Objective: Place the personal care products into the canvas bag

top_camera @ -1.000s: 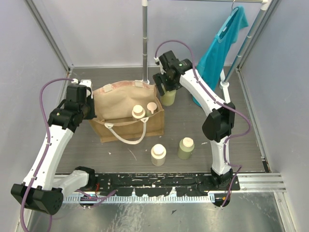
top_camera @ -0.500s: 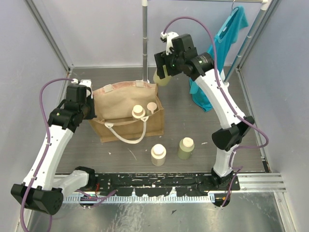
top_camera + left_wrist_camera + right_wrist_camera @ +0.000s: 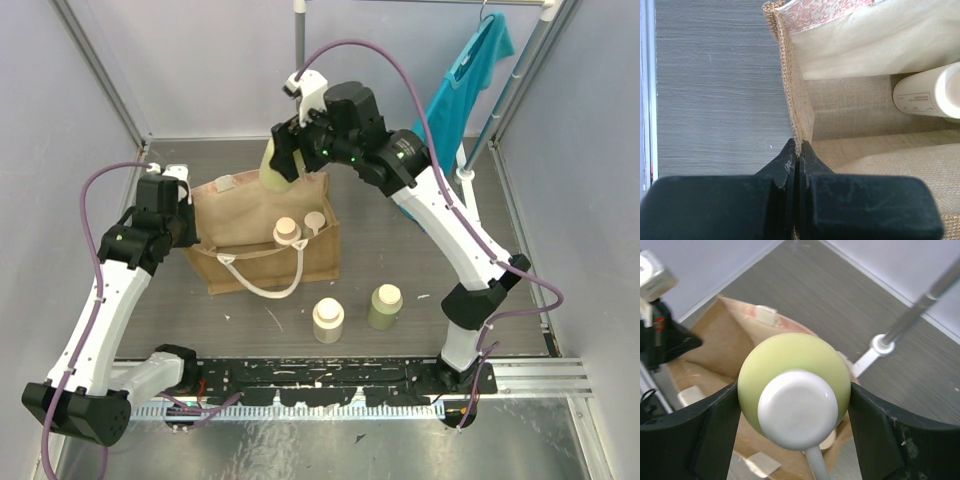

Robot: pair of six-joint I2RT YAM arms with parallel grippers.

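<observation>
Tan rectangular bag (image 3: 860, 107) coarse burlap weave, pale green round bottle (image 3: 790, 355) smooth low-sheen plastic, white cap (image 3: 796, 409) glossy, grey tabletop (image 3: 715, 75) matt wood-grain.

Pale green bottle (image 3: 277, 162) hangs over open canvas bag (image 3: 230, 215) holding two bottles (image 3: 287, 232).

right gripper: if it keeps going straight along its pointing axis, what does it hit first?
Probably the canvas bag. The right gripper, shut on a pale green bottle, points down at the bag's open mouth near the back rim. The bottle leads, so it would meet the bag's inside or rim first; depth is unclear.
</observation>
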